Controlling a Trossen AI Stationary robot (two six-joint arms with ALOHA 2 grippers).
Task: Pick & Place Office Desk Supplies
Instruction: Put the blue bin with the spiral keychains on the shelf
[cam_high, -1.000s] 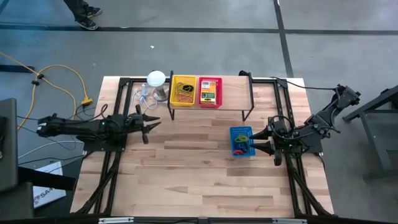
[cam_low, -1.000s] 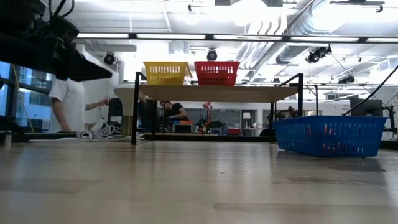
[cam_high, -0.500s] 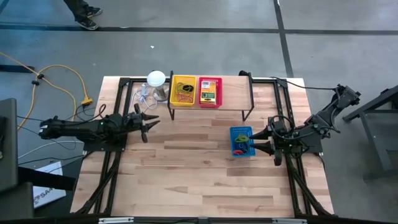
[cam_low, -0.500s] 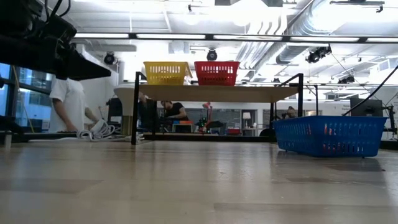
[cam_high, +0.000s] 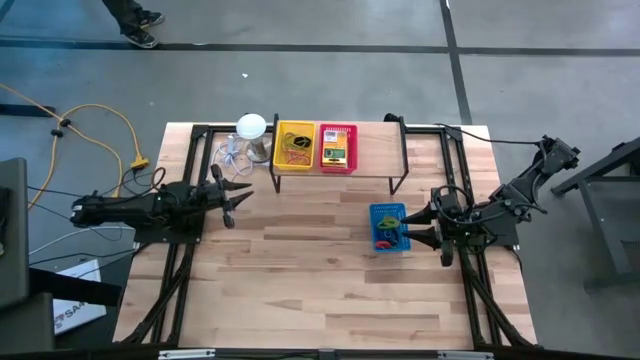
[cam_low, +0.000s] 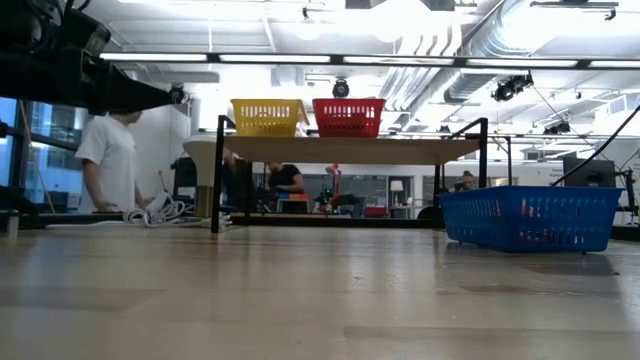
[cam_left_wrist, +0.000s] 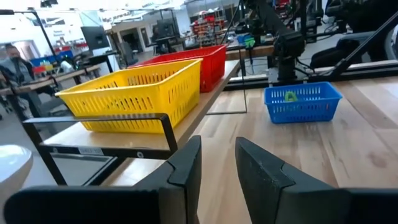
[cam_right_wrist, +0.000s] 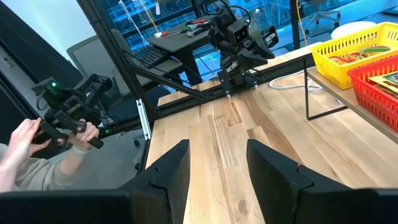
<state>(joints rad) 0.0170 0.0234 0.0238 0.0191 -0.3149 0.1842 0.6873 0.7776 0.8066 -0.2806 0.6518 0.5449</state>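
My left gripper (cam_high: 240, 195) (cam_left_wrist: 217, 163) is open and hovers over the table's left side, pointing at the raised shelf. On that shelf stand a yellow basket (cam_high: 294, 146) (cam_left_wrist: 134, 93) holding rubber bands (cam_right_wrist: 354, 56) and a red basket (cam_high: 337, 146) holding a yellow-and-green card box (cam_high: 336, 152). A blue basket (cam_high: 388, 228) (cam_left_wrist: 303, 101) rests on the table and holds small green and orange items (cam_high: 390, 236). My right gripper (cam_high: 412, 232) (cam_right_wrist: 217, 165) is open, just right of the blue basket, touching nothing.
A black-framed shelf (cam_high: 400, 160) spans the table's far middle. A white round-topped object with a cable (cam_high: 251, 127) sits left of the yellow basket. Bare wood (cam_high: 320, 290) fills the near half. A person (cam_low: 105, 160) stands beyond the table; hands hold a controller (cam_right_wrist: 56, 130).
My left arm has risen a little and its gripper has drifted slightly toward the far edge, still open. The right arm and the baskets have kept still. The person beyond the table has shifted.
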